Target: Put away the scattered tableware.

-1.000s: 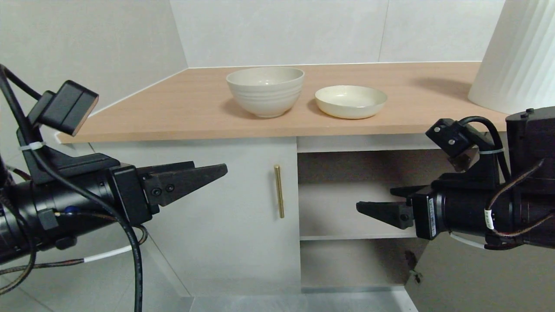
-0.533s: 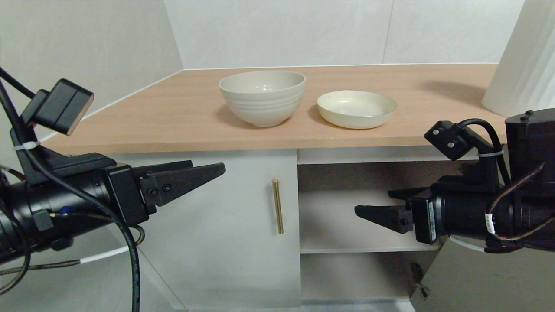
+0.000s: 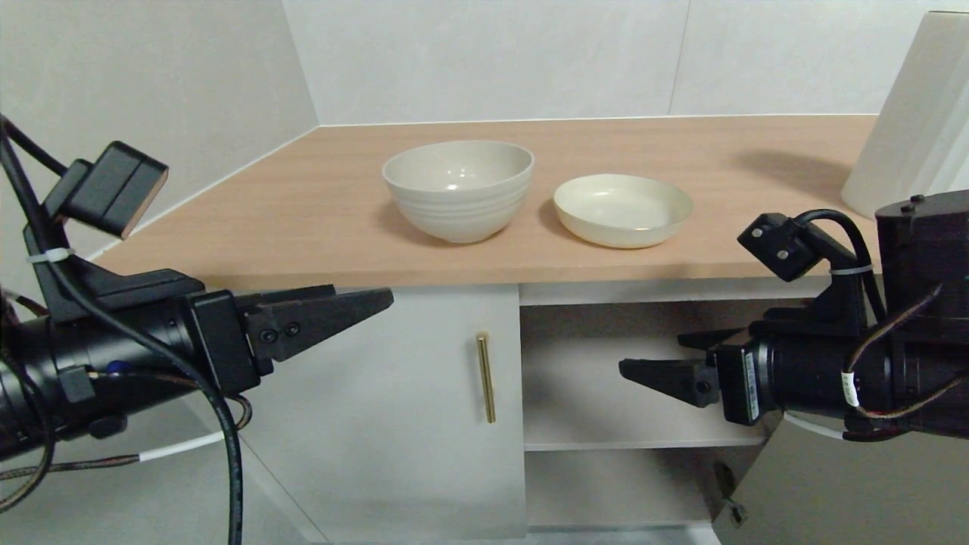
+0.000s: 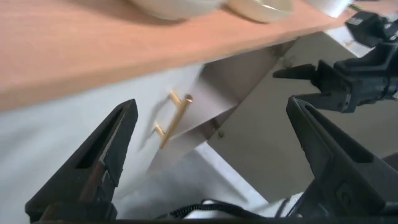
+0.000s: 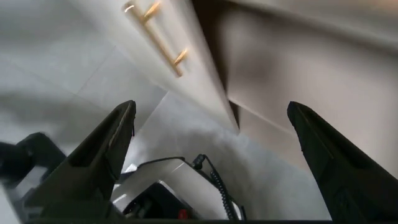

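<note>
The left claw (image 3: 363, 297) hung empty with its fingers spread, in front of the closed cabinet door (image 3: 424, 409) and near its brass handle (image 3: 485, 377). The right claw (image 3: 651, 353), also spread and empty, sat before the open compartment and its shelf (image 3: 606, 435). Above them, on the wooden surface (image 3: 318, 219), the deep bowl (image 3: 458, 189) stood just beside the shallow dish (image 3: 622, 208), not touching it. Pale walls met in a corner behind. A white ribbed object (image 3: 908, 136) was cut off at the right edge.

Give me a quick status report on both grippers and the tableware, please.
Left gripper and right gripper open, empty, before the white cabinet. Deep ribbed grey-white bowl and shallow cream bowl side by side on wooden countertop. Right compartment open; nothing blocking.
</note>
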`<state>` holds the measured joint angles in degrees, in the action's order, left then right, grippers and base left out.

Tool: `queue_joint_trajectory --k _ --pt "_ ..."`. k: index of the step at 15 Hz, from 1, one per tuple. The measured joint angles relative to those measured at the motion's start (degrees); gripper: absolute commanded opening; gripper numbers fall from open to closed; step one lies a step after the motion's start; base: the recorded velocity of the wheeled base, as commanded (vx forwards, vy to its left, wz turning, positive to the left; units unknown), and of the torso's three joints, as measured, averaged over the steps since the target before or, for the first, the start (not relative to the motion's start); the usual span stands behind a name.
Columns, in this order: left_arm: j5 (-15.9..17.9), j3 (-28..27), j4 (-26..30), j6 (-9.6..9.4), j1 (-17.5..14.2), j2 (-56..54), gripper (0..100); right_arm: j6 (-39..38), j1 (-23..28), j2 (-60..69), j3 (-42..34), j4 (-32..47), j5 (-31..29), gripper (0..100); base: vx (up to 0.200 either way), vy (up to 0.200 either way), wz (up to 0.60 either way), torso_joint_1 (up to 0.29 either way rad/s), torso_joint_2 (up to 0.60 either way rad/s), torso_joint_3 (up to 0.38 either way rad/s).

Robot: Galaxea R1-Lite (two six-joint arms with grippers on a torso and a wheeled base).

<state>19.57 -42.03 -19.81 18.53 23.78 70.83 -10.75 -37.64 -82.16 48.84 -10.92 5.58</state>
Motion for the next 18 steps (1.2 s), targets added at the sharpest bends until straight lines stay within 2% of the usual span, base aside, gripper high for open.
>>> queue_joint_trajectory --k 4,10,11,12,14,15,17,18 --pt "-2.4 -3.6 7.4 0.0 -1.2 0.1 100 0.0 0.0 -0.2 0.2 -0.1 0.0 100 0.0 0.0 0.0 0.163 -0.51 -0.287" --pt "-1.9 -5.5 7.5 0.46 -1.4 3.6 100 -0.1 0.2 -0.8 0.2 -0.1 -0.2 100 0.0 0.0 0.0 0.191 -0.47 -0.282" --pt "-1.9 -5.8 7.6 1.85 -1.4 4.8 100 0.0 0.2 -1.1 0.3 -0.1 -0.3 100 0.0 0.0 0.0 0.207 -0.48 -0.276" --pt "-1.9 -6.4 8.4 4.11 -1.4 6.0 100 -0.1 0.3 -1.4 0.3 -0.2 -0.3 100 0.0 0.0 0.0 0.212 -0.49 -0.276" --pt "-2.0 -8.4 12.0 6.89 -1.4 7.9 100 -0.1 0.4 -1.7 0.4 -0.2 -0.3 100 0.0 0.0 0.0 0.208 -0.46 -0.261" --pt "-2.2 -10.1 15.2 8.68 -1.4 8.7 100 -0.1 0.5 -1.9 0.5 -0.2 -0.3 100 0.0 0.0 0.0 0.1 -0.24 -0.134" --pt "-2.5 -13.9 20.9 13.54 -1.4 10.7 100 -0.1 0.6 -2.2 0.5 -0.2 -0.3 100 0.0 0.0 0.0 0.051 -0.1 -0.058" --pt "-2.5 -15.5 22.3 15.06 -1.4 11.9 100 -0.1 0.7 -2.5 0.6 -0.2 -0.3 100 0.0 0.0 0.0 0.0 0.0 0.0"
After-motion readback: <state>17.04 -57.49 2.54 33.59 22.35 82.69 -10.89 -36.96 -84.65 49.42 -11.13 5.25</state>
